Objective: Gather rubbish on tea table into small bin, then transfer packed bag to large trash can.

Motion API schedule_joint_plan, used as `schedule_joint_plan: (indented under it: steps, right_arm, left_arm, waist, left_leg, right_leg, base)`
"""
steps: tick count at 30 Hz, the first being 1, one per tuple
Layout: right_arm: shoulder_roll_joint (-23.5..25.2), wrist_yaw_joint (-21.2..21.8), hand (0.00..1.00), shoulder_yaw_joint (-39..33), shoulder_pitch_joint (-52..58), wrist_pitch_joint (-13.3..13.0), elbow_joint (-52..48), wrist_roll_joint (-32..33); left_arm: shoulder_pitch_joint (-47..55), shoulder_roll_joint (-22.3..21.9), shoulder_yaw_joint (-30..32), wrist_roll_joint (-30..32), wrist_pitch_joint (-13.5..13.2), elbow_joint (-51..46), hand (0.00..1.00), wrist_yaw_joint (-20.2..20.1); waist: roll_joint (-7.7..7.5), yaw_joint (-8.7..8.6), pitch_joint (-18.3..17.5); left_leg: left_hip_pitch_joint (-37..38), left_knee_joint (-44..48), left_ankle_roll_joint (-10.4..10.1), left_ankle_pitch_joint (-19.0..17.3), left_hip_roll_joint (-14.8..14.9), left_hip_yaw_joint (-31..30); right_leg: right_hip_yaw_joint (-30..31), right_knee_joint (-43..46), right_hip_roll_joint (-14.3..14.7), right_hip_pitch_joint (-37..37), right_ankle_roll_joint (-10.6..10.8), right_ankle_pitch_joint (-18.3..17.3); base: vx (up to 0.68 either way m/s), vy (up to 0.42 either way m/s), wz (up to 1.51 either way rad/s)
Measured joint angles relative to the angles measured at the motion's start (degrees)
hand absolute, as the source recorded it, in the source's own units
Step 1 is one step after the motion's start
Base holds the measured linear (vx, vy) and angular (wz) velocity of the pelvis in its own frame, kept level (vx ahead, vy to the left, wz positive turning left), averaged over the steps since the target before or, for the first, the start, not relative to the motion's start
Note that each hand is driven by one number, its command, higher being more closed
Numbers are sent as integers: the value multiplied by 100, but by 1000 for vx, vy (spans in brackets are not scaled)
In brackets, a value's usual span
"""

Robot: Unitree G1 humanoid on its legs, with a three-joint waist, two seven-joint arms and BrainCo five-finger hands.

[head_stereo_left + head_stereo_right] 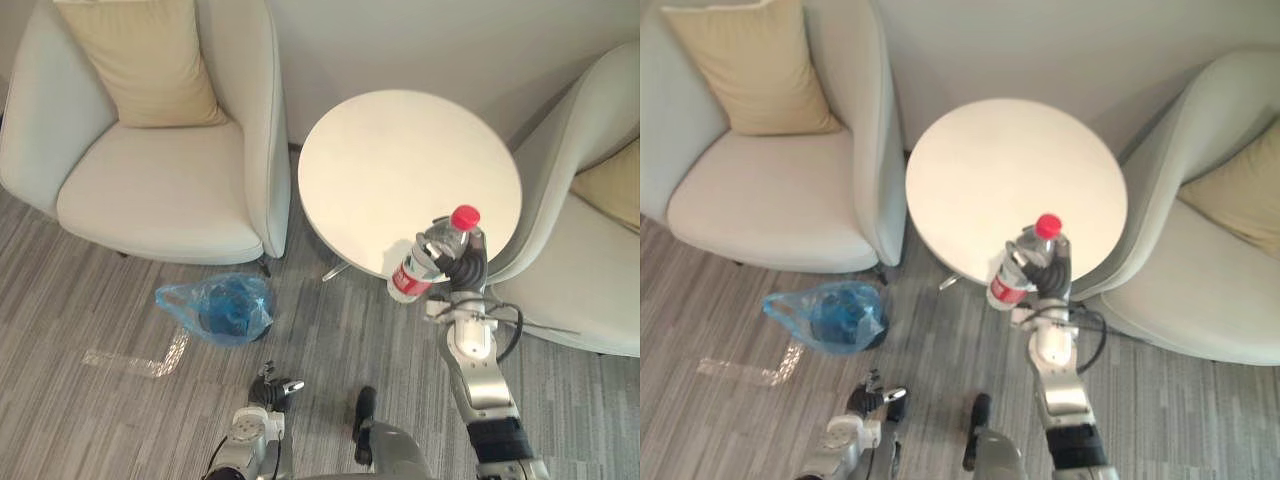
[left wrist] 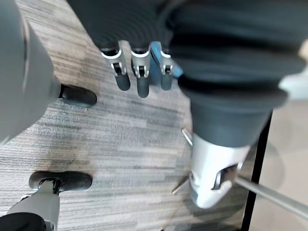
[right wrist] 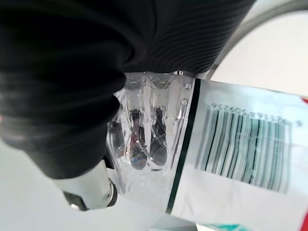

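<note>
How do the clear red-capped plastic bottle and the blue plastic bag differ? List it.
The clear red-capped plastic bottle is held tilted in the right hand at the edge of the round white table; the blue plastic bag lies slumped on the floor, untouched. Both are see-through plastic.

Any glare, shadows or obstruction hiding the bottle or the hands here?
Left eye view: even soft light, no glare on the tea table; bottle plainly seen in the right hand. Right wrist view: the dark cover blocks much, yet fingers show through the clear plastic. Left wrist view: the left hand hangs open over the floor.
</note>
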Motion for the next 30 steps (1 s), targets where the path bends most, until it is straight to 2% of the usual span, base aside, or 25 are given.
schedule_joint_plan:
  steps: [2, 7, 12, 16, 17, 18, 19, 21, 24, 25, 26, 27, 28, 29, 30]
  right_arm:
    - [72, 188, 100, 197, 345, 0, -15, -7]
    - [135, 423, 100, 301, 883, 0, -324, -18]
    - [136, 596, 100, 518, 1007, -1, -412, -14]
    - [110, 729, 100, 820, 1045, -2, -478, -5]
    - [94, 741, 100, 879, 1070, -23, -552, -4]
    - [84, 741, 100, 900, 1069, -23, -559, -4]
    - [91, 734, 100, 907, 1069, -23, -565, -4]
    - [76, 716, 100, 938, 1016, -24, -574, -13]
    - [60, 700, 100, 920, 922, -25, -497, -20]
    - [61, 699, 100, 917, 876, -24, -394, -25]
    - [55, 677, 100, 911, 879, -22, -382, -26]
    - [52, 666, 100, 903, 867, -23, -381, -27]
    - [42, 609, 100, 859, 816, -23, -345, -49]
    - [93, 567, 100, 817, 657, -23, -132, -58]
    - [115, 557, 100, 802, 589, -21, -28, -58]
  left_arm:
    - [30, 22, -9, 56, 42, 164, 0, -14]
    - [92, 29, -61, 167, 51, 316, 0, -26]
    - [117, 29, -124, 320, 50, 322, 0, -43]
    - [142, -32, -109, 387, 42, 311, 0, -42]
    - [147, -64, -110, 397, 40, 305, 0, -42]
    - [157, -127, -100, 443, 36, 297, 0, -42]
    - [165, -144, -66, 487, 36, 298, 0, -42]
    - [186, -194, 56, 580, 36, 308, 0, -59]
    - [187, -190, -18, 788, 35, 313, 0, -86]
    - [192, -176, -75, 923, 47, 332, 0, -90]
    - [199, -156, -175, 1015, 47, 391, 0, -93]
    - [198, -152, -202, 1046, 48, 417, 0, -94]
    - [233, -145, -321, 1171, 60, 432, 0, -91]
    - [233, -57, -444, 1224, 62, 424, 0, -92]
    - [225, -25, -472, 1234, 57, 424, 0, -87]
  waist:
    - [35, -2, -208]
    - [179, -79, -359]
    - [219, -90, -388]
    - [272, -85, -389]
    - [337, -116, -387]
    - [385, -115, -391]
    - [392, -124, -393]
    - [425, -124, -416]
    - [483, -133, -473]
    - [468, -180, -511]
    - [455, -252, -566]
    - [454, -295, -572]
    - [534, -357, -622]
    - [516, -349, -608]
    - [501, -336, -606]
  left_leg:
    - [64, 143, 18, -137, -12, 165]
    - [229, 251, 15, -265, -30, 234]
    - [334, 253, 15, -264, -32, 199]
    - [327, 320, 21, -239, -45, 57]
    - [192, 370, 30, -253, -27, 65]
    - [180, 332, 161, -405, 128, 565]
    - [181, 333, 222, -385, 226, 996]
    - [144, 376, 513, -375, 528, 2012]
    - [6, 397, 322, -164, 517, 2038]
    - [16, 270, 374, -166, 459, 2199]
    - [46, 88, 434, -167, 459, 2641]
    - [89, -17, 428, -114, 457, 2755]
    - [260, -534, 173, 419, 382, 2810]
    - [284, -673, 200, 566, 258, 2663]
    - [281, -672, 204, 563, 237, 2640]
  right_leg:
    - [175, -203, 14, 127, 12, 118]
    - [257, -430, 14, 401, 50, 229]
    - [243, -510, 19, 561, 46, 269]
    - [57, -463, -6, 676, 34, 208]
    - [-122, -298, -57, 644, 26, 91]
    - [-334, -198, -81, 648, 17, 68]
    - [-388, -162, -104, 658, 29, 41]
    - [-678, -62, -234, 665, 48, -30]
    - [-940, 160, -339, 583, 125, -209]
    - [-1106, 270, -476, 575, 193, -302]
    - [-1309, 295, -604, 587, 255, -344]
    - [-1337, 300, -632, 603, 283, -360]
    - [-1559, 307, -672, 637, 336, -395]
    - [-1647, 303, -726, 686, 336, -395]
    - [-1660, 314, -749, 697, 336, -396]
  base:
    - [-35, 40, -44]
    - [-22, 22, -12]
    - [-2, 2, 3]
    - [-6, 0, 25]
    - [-54, 8, 61]
    - [-59, 1, 70]
    - [-16, 4, 57]
    - [35, 32, 71]
    - [26, 48, 55]
    - [71, 67, 90]
    - [76, 64, 88]
    - [126, 77, 99]
    - [144, 99, 87]
    - [165, 128, 79]
    - [133, 124, 51]
